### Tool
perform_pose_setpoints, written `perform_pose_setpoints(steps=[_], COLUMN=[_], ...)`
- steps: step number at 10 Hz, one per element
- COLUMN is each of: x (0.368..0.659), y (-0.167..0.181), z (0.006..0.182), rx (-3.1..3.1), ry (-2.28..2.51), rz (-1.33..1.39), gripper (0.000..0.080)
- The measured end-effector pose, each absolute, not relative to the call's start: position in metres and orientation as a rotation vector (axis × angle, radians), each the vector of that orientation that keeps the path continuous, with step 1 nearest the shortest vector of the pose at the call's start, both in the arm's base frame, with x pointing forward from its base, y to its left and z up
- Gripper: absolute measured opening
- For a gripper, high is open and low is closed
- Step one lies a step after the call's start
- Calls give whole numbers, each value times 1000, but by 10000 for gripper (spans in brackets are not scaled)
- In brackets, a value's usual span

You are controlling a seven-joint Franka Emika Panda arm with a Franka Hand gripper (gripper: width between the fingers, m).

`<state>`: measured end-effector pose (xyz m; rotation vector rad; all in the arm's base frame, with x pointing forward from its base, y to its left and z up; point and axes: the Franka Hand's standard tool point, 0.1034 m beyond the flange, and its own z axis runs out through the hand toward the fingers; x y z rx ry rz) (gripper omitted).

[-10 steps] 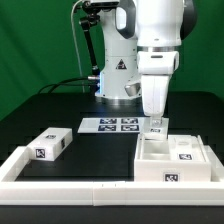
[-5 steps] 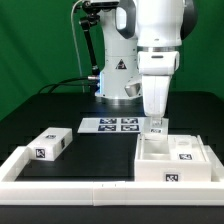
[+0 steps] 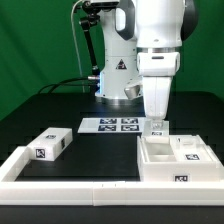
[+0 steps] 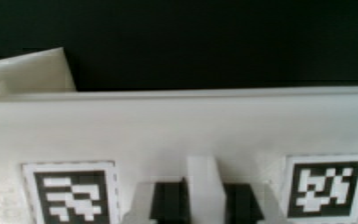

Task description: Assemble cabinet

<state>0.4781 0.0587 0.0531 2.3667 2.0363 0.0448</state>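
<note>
The cabinet (image 3: 176, 161) is a white open box with square tags, at the exterior view's right near the front rail. My gripper (image 3: 157, 128) stands straight down over its far wall. In the wrist view the cabinet's wall (image 4: 194, 125) fills the lower part of the picture, with a tag on each side. My gripper (image 4: 202, 198) has its two dark fingers (image 4: 165, 202) pressed on either side of a thin white upright rib of the cabinet, so it is shut on it. A small white tagged block (image 3: 50, 143) lies apart at the exterior view's left.
The marker board (image 3: 111, 125) lies flat behind the cabinet, before the arm's base. A white rail frame (image 3: 70, 184) edges the table's front and left. Black table top lies between the small block and the cabinet.
The cabinet has shifted a little toward the exterior view's right, its front tag moving that way. My gripper moved slightly with it. The small block has not moved.
</note>
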Motion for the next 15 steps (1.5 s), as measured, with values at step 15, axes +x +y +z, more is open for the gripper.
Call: perform_pose_setpoints(steps=[15], x=[532], y=[55], z=[56], rx=[2296], ry=[2109], rz=[25], gripper=[70])
